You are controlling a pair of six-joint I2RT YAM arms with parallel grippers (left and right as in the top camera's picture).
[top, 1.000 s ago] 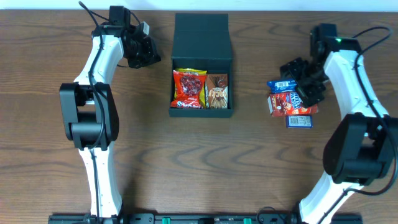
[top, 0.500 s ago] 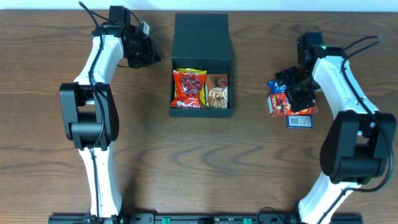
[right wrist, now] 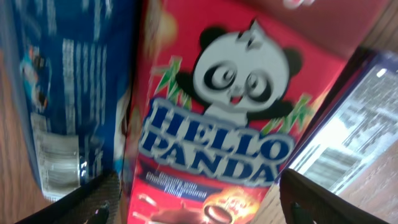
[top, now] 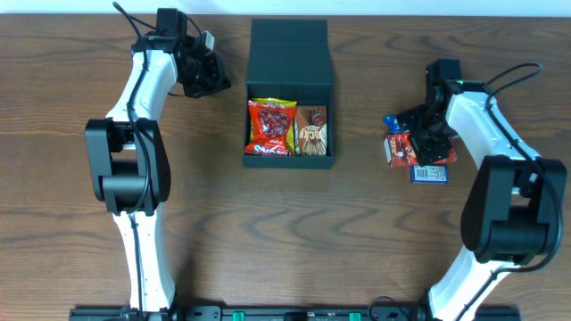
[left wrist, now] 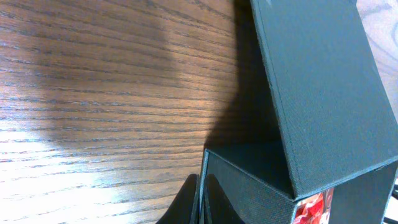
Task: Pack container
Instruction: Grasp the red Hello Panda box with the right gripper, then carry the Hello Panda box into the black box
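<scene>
The dark teal container (top: 289, 161) stands at the table's back middle with its flap lid (top: 289, 53) open behind it. Inside lie a red snack packet (top: 271, 127) and a brown packet (top: 312, 131). My left gripper (top: 214, 78) is shut and empty, to the left of the lid. In the left wrist view its fingers (left wrist: 202, 199) point at the container's corner (left wrist: 249, 193). My right gripper (top: 421, 141) is open over a red Hello Panda box (top: 403, 153). In the right wrist view its fingers (right wrist: 211, 208) straddle that box (right wrist: 236, 112).
A blue packet (top: 397, 121) lies against the far side of the Hello Panda box, and it also shows in the right wrist view (right wrist: 68, 81). A dark blue packet with a label (top: 430, 174) lies at its near right, also in the right wrist view (right wrist: 354, 124). All rest on the wooden table (top: 268, 232).
My right gripper has moved left and lower, onto the pile of snack packets, and now covers more of the Hello Panda box. The left arm has not moved.
</scene>
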